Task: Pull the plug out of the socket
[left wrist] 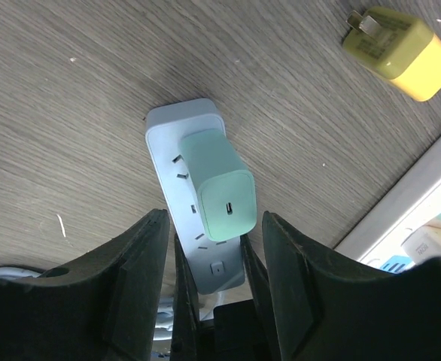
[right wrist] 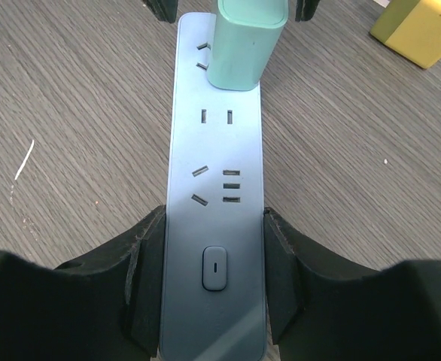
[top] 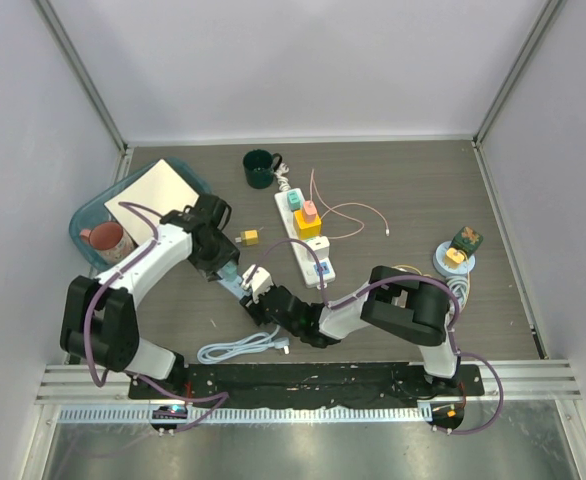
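Grey wood-grain table (top: 403,190) lies under us. Our left gripper (left wrist: 213,219) hangs with jaws spread wide, flanking the mint plug (left wrist: 219,188) without touching it. The plug sits seated near one end of the strip (right wrist: 214,165). Our right gripper (right wrist: 214,218) pinches the strip's switch end, pinning it. We judge this the grasp step: next we close left on the plug and pull straight out.
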Controlling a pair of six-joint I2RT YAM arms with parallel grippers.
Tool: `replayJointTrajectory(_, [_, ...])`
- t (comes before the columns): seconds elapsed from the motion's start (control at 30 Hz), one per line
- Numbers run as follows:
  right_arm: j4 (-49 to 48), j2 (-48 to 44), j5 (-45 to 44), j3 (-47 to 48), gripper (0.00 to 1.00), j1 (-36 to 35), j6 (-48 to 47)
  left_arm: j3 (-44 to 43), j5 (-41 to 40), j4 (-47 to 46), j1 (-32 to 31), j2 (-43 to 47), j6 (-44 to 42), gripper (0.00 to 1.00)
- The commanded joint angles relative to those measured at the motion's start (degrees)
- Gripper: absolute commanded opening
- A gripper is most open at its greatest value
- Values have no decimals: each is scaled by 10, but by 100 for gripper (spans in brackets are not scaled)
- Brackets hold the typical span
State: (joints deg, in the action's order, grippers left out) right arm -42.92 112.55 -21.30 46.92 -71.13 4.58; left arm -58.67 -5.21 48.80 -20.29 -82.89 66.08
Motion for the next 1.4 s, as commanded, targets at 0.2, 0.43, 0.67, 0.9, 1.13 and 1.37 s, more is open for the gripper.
replayJointTrajectory(0.2, [-8,25,-15,-12,1,-4,23,5,-28,-12,-2,-25,6,61])
replayJointTrajectory(0.43, [-11,29,-23,-13,1,-10,22,7,-19,-28,-3,-34,5,52])
replayJointTrajectory(0.67, [55,37,-24,20,1,-12,19,-3,-12,-19,-2,-39,-8,9])
replayJointTrajectory(0.9, [146,83,-19,65,1,-12,47,-61,-27,17,-2,-34,-45,0])
replayJointTrajectory(1.13, [196,123,-13,97,1,-12,75,-113,-35,37,-2,-59,-78,0])
replayJointTrajectory(1.37, [213,143,-1,107,1,-12,102,-109,22,16,31,-53,-106,0])
